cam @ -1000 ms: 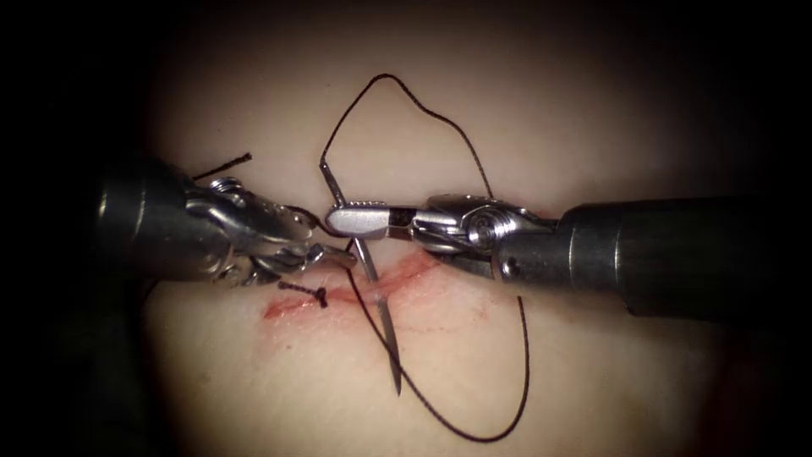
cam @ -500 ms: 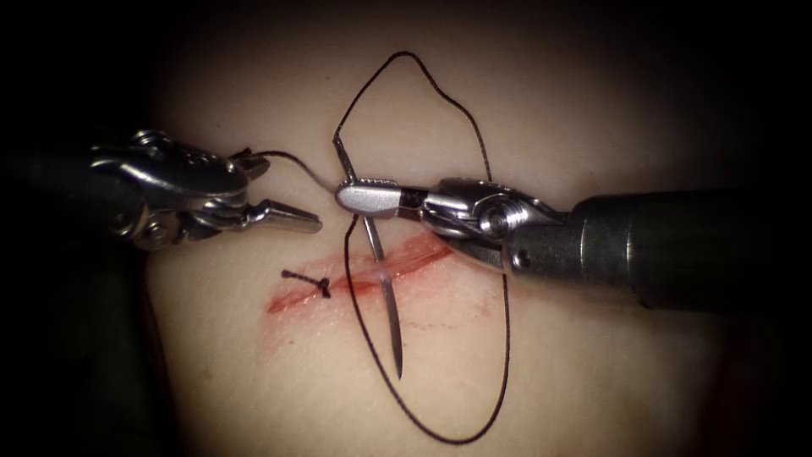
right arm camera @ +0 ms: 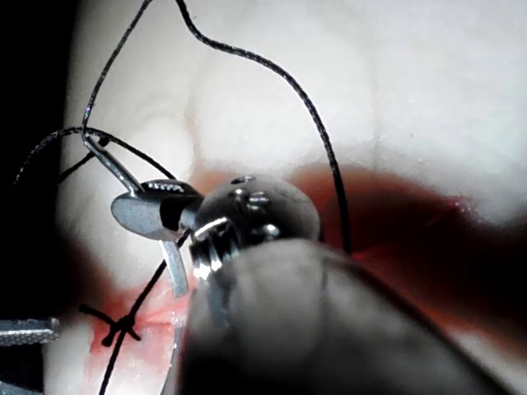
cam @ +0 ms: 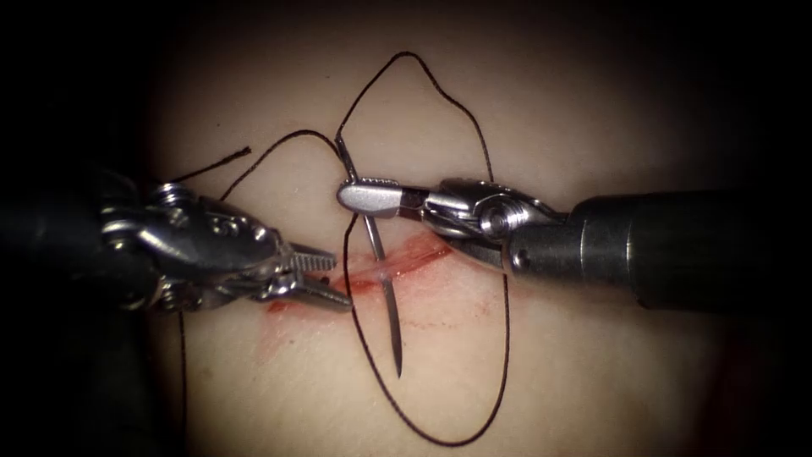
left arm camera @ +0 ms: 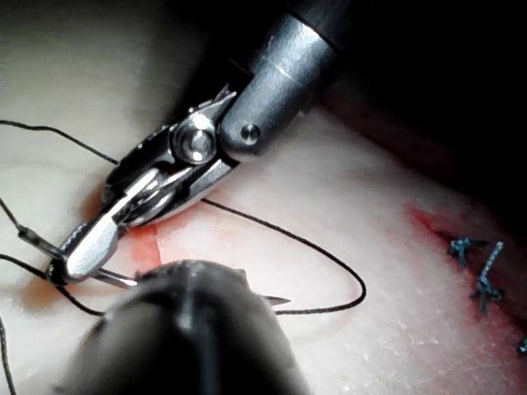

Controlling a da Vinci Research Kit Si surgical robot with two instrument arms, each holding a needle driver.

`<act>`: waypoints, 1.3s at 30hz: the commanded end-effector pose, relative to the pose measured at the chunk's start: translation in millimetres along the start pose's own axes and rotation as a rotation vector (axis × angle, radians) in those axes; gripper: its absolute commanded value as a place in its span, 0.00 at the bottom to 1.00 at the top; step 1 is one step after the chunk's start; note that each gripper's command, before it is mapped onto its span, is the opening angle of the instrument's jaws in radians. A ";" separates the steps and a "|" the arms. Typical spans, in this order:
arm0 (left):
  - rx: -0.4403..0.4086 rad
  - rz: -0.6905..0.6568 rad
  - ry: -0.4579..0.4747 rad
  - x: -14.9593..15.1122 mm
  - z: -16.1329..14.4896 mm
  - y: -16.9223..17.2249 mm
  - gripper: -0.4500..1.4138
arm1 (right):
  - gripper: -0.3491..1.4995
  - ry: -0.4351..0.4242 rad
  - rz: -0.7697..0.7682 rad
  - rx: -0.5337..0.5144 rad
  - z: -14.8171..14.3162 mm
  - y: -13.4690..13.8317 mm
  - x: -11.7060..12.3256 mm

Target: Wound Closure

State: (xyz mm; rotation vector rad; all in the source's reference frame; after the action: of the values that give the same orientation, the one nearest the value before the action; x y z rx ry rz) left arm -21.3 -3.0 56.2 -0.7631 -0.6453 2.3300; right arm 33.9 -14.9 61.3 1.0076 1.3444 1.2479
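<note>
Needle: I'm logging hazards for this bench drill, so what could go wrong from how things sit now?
1. The right pincer grips the needle near its thread end, so the long free tip hanging across the cut might swivel or scratch the tissue.
2. The thread loops wide around needle and pincer; it could snag or tangle.
3. The left pincer, open and holding nothing, hovers over the cut's left end, close to the thread, and might catch it.

Curved needle [cam: 385,283] — held near its thread [cam: 499,338] end — crossing the cut [cam: 397,267].
</note>
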 end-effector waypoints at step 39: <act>-0.210 1.175 0.057 -1.8 8.3 -1.4 0.37 | 0.00 -0.001 0.028 0.002 0.8 0.1 -0.7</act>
State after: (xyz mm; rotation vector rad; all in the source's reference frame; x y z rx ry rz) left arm -24.6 -5.1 63.1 -1.6146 -0.4596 3.2639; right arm 33.9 -15.6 61.3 1.0311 1.3331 1.2687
